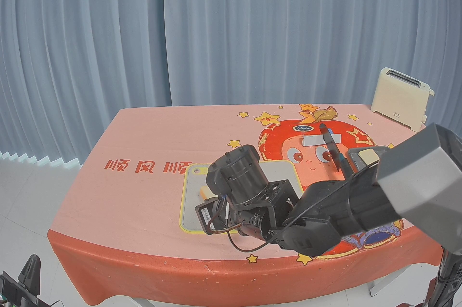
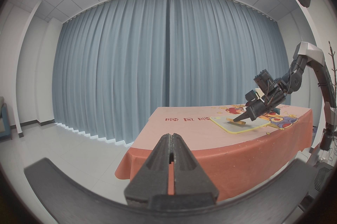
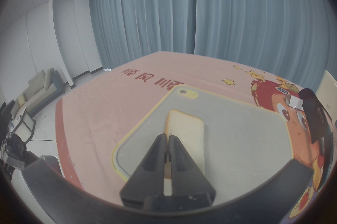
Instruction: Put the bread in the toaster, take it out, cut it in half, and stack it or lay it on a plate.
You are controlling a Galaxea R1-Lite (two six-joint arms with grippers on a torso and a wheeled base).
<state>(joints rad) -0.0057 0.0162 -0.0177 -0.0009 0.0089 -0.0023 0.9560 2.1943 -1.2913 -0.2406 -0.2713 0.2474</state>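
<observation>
Right wrist view: right gripper (image 3: 167,138) has its fingers drawn together to a thin slit, tips low over the near end of the bread (image 3: 186,128). The slice lies flat on a grey, yellow-rimmed cutting board (image 3: 245,137).

Head view adds the toaster (image 1: 401,98) at the far right table corner and a knife (image 1: 332,145) on the cartoon apple print.

Left wrist view: left gripper (image 2: 171,138) is pinched together on nothing, off the table's front left corner, well apart.

Red characters are printed on the tablecloth (image 1: 144,144). The toaster's small mark is unreadable.

The board sits near the front edge, with bare cloth to its left.
</observation>
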